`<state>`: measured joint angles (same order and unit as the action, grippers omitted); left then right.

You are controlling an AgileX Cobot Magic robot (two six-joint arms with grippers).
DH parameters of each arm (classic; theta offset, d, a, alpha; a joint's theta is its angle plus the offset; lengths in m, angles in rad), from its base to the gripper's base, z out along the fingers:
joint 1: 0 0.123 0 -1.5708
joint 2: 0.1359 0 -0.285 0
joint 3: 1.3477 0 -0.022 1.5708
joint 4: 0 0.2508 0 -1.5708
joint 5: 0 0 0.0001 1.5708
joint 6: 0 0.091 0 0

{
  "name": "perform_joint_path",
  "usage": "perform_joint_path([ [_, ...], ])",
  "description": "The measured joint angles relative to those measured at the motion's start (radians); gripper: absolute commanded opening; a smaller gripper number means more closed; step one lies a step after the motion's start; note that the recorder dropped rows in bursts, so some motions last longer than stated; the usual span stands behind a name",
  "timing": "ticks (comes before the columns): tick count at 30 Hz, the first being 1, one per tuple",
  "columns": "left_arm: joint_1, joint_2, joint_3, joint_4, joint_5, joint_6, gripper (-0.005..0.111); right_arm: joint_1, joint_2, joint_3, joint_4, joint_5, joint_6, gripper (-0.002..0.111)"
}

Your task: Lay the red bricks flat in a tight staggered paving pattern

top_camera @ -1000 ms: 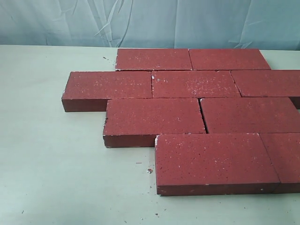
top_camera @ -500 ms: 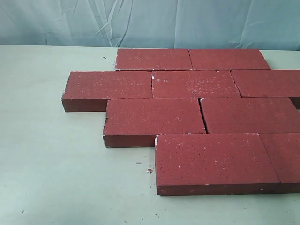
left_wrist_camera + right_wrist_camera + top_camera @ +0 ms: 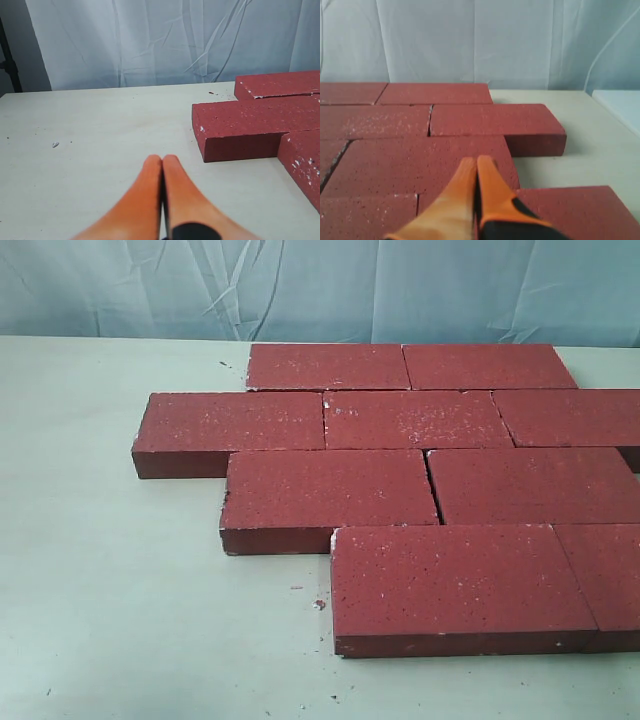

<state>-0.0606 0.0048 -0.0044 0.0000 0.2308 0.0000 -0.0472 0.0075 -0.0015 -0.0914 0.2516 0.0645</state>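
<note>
Several dark-red bricks [image 3: 412,418] lie flat in four staggered rows on the pale table [image 3: 110,580], edges close together. The nearest full brick [image 3: 455,580] sits at the front; the leftmost brick [image 3: 230,425] juts out in the second row. Neither gripper shows in the exterior view. In the left wrist view my left gripper [image 3: 162,159] is shut and empty over bare table, apart from a brick end [image 3: 245,131]. In the right wrist view my right gripper [image 3: 476,161] is shut and empty above the laid bricks [image 3: 420,160].
A wrinkled pale cloth backdrop [image 3: 320,285] hangs behind the table. Small crumbs of brick [image 3: 318,605] lie on the table near the front row. The table's far right edge [image 3: 615,115] shows in the right wrist view.
</note>
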Motion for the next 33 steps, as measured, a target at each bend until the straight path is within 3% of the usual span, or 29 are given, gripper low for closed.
perform_joint_path([
  [33, 0.0, 0.0, 0.0, 0.0, 0.0, 0.0, 0.0, 0.0, 0.0, 0.0, 0.017, 0.058, -0.02, -0.001],
])
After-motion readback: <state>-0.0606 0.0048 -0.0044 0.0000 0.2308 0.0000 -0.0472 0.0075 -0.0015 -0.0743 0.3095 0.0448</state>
